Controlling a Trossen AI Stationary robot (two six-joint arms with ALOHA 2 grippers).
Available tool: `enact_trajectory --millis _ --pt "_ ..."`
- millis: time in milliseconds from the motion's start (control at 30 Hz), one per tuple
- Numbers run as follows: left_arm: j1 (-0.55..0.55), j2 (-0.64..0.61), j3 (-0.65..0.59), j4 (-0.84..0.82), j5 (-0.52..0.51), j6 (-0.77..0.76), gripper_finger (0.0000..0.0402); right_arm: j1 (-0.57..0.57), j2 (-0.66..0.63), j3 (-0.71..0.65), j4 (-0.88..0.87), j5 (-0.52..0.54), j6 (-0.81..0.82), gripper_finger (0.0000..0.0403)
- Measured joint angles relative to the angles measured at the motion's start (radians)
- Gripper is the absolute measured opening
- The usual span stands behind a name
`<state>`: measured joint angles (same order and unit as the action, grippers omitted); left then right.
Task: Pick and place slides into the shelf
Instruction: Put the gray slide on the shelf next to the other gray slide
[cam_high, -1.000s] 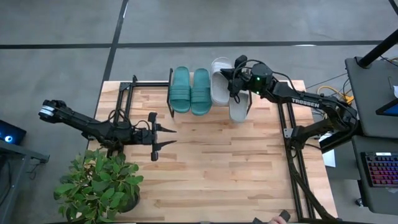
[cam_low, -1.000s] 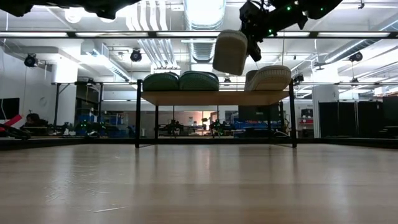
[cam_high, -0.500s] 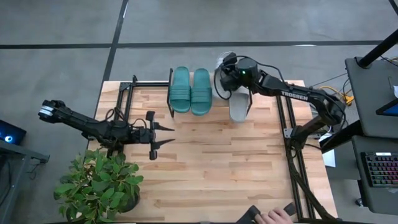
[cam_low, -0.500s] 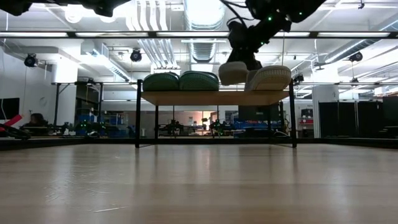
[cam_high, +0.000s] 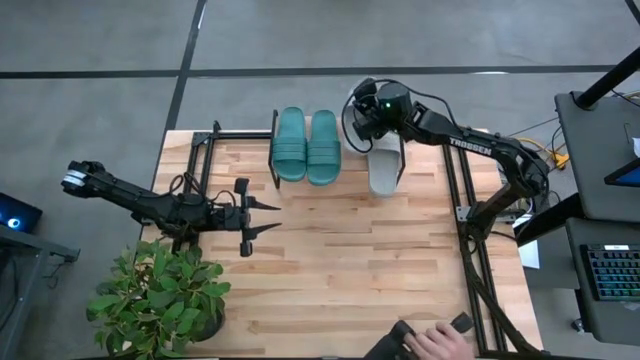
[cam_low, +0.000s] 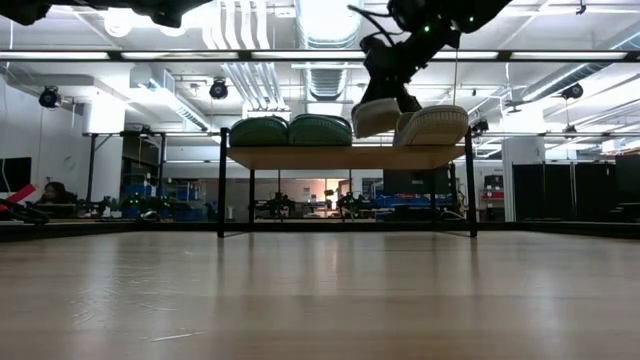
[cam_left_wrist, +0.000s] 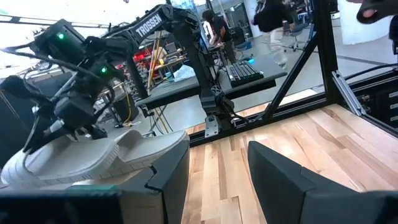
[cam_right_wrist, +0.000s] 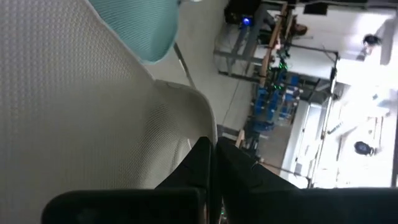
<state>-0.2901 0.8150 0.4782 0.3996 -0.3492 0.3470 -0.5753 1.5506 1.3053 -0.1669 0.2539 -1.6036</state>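
Two teal slides and one grey slide lie side by side on the shelf at the table's far edge. My right gripper is above the shelf's gap between them, shut on the second grey slide. This slide hangs close over the plank next to the other grey slide. I cannot tell whether it touches the plank. My left gripper stands open and empty over the table's left half, pointing toward the right. My right gripper pinches the grey slide's upper part between its two shut fingers. It comes slanting down from the table's right side. The gripper's own body hides which part it has. The slide hangs under the fingers, slightly tilted, just over the shelf top.
A potted plant stands at the table's near left corner. A person's hand shows at the near edge on the right. Black frame rails run along the table's right side.
My right gripper has moved toward the table's left and far edge, rolled and tipped. The grey slide, earlier hanging steeply well above the shelf, has come down and turned nearly flat beside the other grey slide. The gripper stays shut on it.
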Motion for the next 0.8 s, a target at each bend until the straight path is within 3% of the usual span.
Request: enact_trajectory --millis 367,800 --pt "0.000 0.000 0.000 0.000 0.000 0.001 0.0149 -0.034 0.078 0.003 0.031 -0.029 -0.050 0.0008" --pt "0.000 0.000 0.000 0.000 -0.001 0.001 0.0149 -0.014 0.057 0.000 0.041 -0.038 -0.102 0.0008"
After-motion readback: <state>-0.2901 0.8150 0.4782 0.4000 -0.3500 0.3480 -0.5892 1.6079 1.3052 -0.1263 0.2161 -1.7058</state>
